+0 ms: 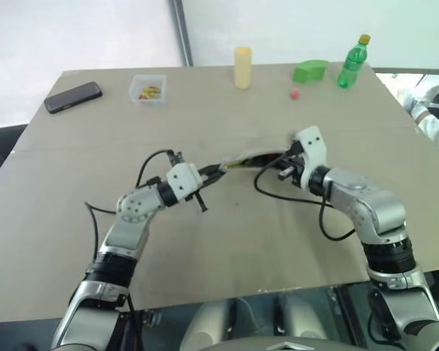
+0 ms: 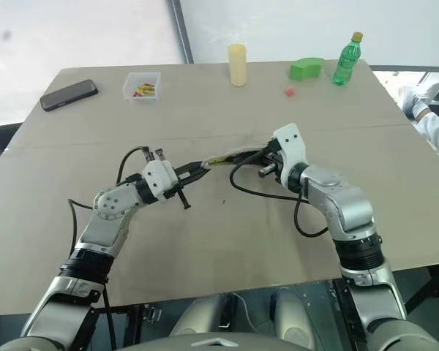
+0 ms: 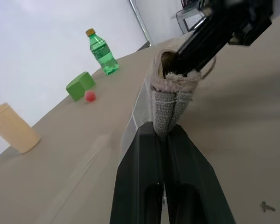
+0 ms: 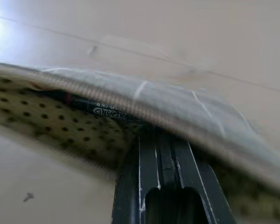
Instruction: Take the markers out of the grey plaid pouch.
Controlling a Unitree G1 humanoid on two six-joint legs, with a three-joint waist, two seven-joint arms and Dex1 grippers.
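The flat grey plaid fabric pouch (image 2: 230, 156), one only, is held up above mid-table, long axis running left to right between both arms. The left gripper (image 3: 164, 133) is clamped on its left end. The right gripper (image 4: 161, 140), fingers closed, reaches into the open mouth, where a dark marker (image 4: 105, 109) lies lengthwise just ahead; how many markers cannot be told.

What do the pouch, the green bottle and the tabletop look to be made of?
Grey plaid pouch: woven fabric, matte, with visible weave and a frayed edge; dotted olive lining.
Green bottle: translucent glossy plastic, probably, with a yellow cap.
Tabletop: smooth matte beige board, likely laminate.
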